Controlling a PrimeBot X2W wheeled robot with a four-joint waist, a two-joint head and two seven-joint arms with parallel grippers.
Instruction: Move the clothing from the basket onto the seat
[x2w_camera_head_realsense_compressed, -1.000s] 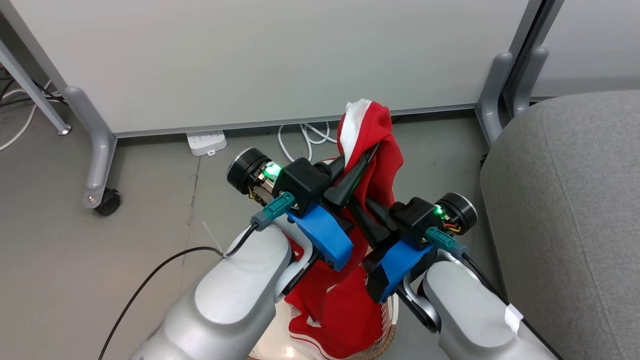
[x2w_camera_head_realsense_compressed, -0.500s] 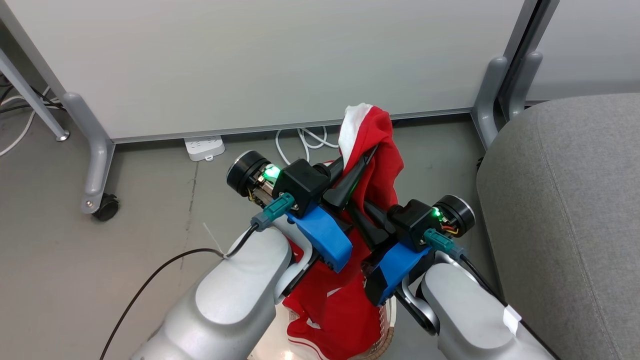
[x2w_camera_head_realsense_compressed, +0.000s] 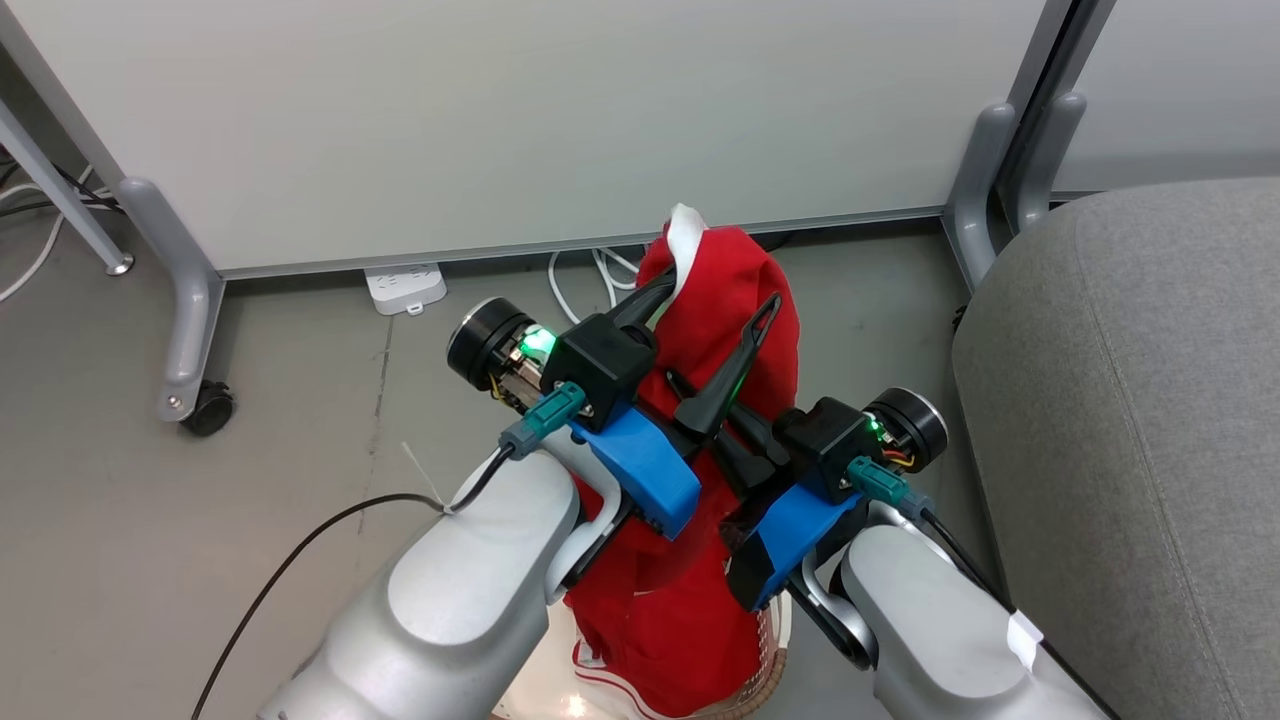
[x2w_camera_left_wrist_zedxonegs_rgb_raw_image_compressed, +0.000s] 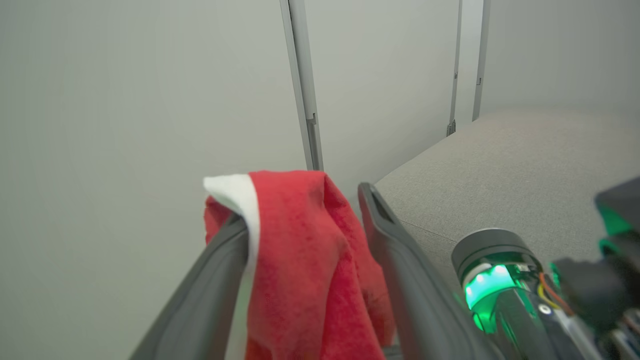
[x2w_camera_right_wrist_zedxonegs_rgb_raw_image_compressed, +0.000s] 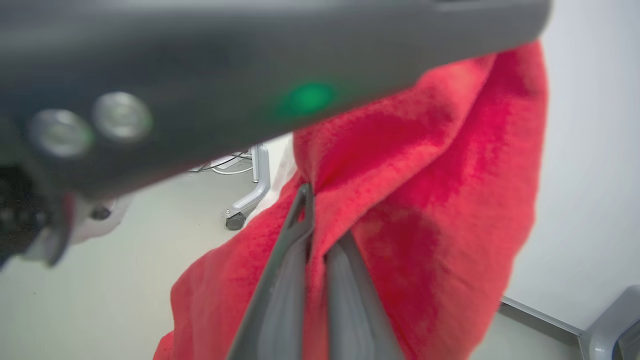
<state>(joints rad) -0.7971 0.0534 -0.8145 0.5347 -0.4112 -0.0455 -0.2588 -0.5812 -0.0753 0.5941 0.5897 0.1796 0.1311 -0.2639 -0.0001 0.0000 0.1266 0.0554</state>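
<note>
One red garment (x2w_camera_head_realsense_compressed: 690, 600) hangs pinched by the right gripper (x2w_camera_right_wrist_zedxonegs_rgb_raw_image_compressed: 306, 195), hoisted for carrying. The left gripper (x2w_camera_head_realsense_compressed: 715, 290) has its jaws spread.

The clothing (x2w_camera_head_realsense_compressed: 725, 330) is bright red, with a white band at its top edge and thin white stripes low down. The basket (x2w_camera_head_realsense_compressed: 765, 688) is cream-white with a brown woven-look rim. The seat (x2w_camera_head_realsense_compressed: 1150, 420) is plain mid-grey. The left gripper (x2w_camera_head_realsense_compressed: 722, 290) and right gripper (x2w_camera_right_wrist_zedxonegs_rgb_raw_image_compressed: 314, 220) have black fingers, blue mounts and green lights. The floor (x2w_camera_head_realsense_compressed: 200, 480) is dull grey and the power strip (x2w_camera_head_realsense_compressed: 405, 285) is white
</note>
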